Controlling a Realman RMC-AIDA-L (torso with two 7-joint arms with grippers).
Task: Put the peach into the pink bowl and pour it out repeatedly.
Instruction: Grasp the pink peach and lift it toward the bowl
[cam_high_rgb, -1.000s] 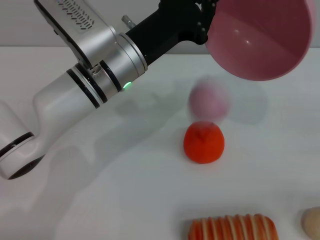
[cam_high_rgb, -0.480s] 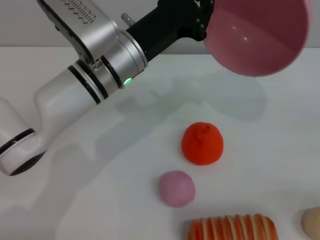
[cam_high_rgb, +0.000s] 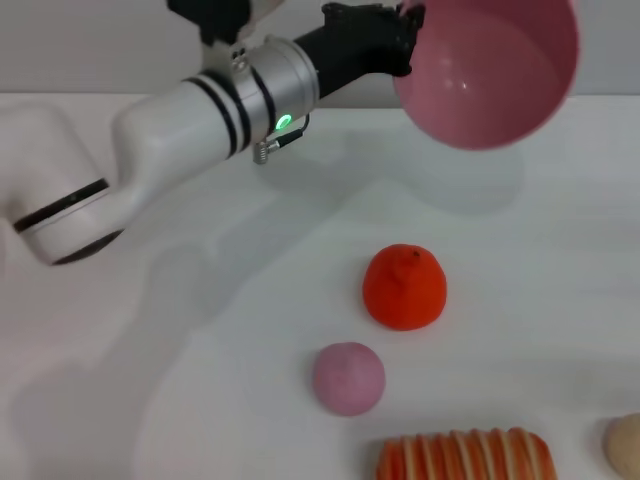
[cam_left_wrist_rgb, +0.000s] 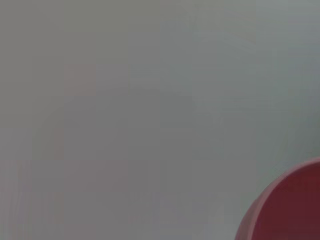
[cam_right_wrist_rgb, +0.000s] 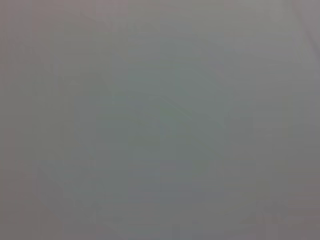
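Now, done: my left hand (cam_high_rgb: 408, 30) grips the pink bowl (cam_high_rgb: 487, 70), tilted, empty.
Left: peach (cam_high_rgb: 348, 378) on the table (cam_high_rgb: 150, 400), needs rebowling.

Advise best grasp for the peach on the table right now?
Grip the peach across its round middle, coming straight down. It sits alone on the table, with clear gaps to the orange-red fruit and striped item, so fingers fit either side.

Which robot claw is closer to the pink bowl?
The left claw. It grips the pink bowl by its rim, holding it tilted above the table. The right claw is not visible in any view.
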